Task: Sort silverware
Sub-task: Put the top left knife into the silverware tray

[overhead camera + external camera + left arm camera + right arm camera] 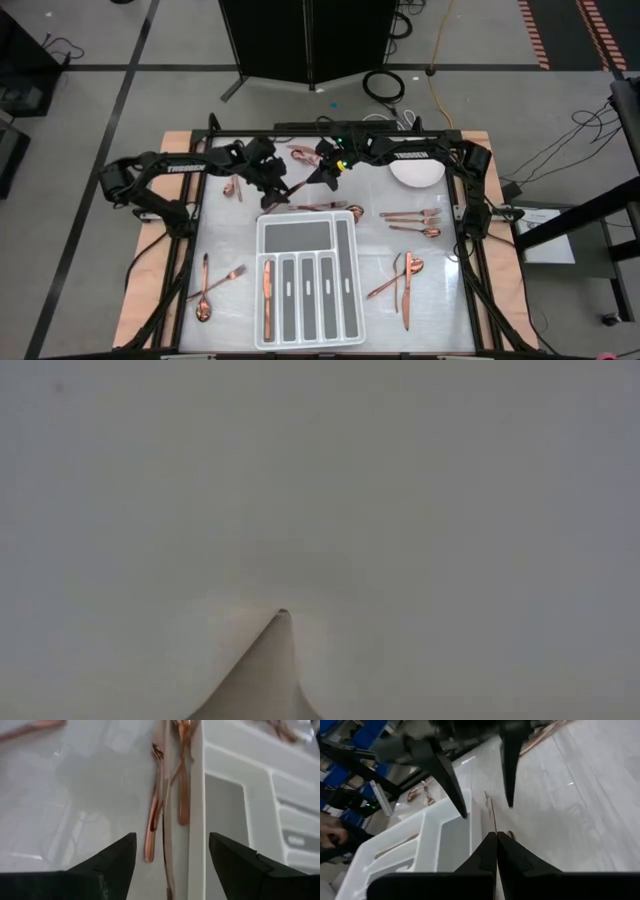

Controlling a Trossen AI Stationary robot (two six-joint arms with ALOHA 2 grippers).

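The silverware is slim copper pieces spread over the white table. One slim piece [292, 190] slants between my two grippers just beyond the white divided tray [350, 290]. My right gripper [496, 836] is shut on it. My left gripper [172, 840] is open, and its fingers [447, 777] stand on either side of the piece's free end without touching. Below it, two pieces [155, 810] lie flat on the table along the tray's far rim [196, 820]. One piece [267, 280] lies in the tray's left slot. My right gripper pinches one end of the slim copper piece [492, 829] between its two shut fingertips. The piece shows edge-on and runs on from the fingers in their own line, toward my left gripper. Its free end [487, 797] hangs above the tray's far rim, clear of the table.
More silverware [410, 218] lies in groups: right of the tray, at the near right [405, 280], at the near left [205, 288] and at the far side [303, 155]. A round white plate [417, 172] sits at the far right. The low view shows a pale blank surface and a pointed shape rising from the bottom edge.
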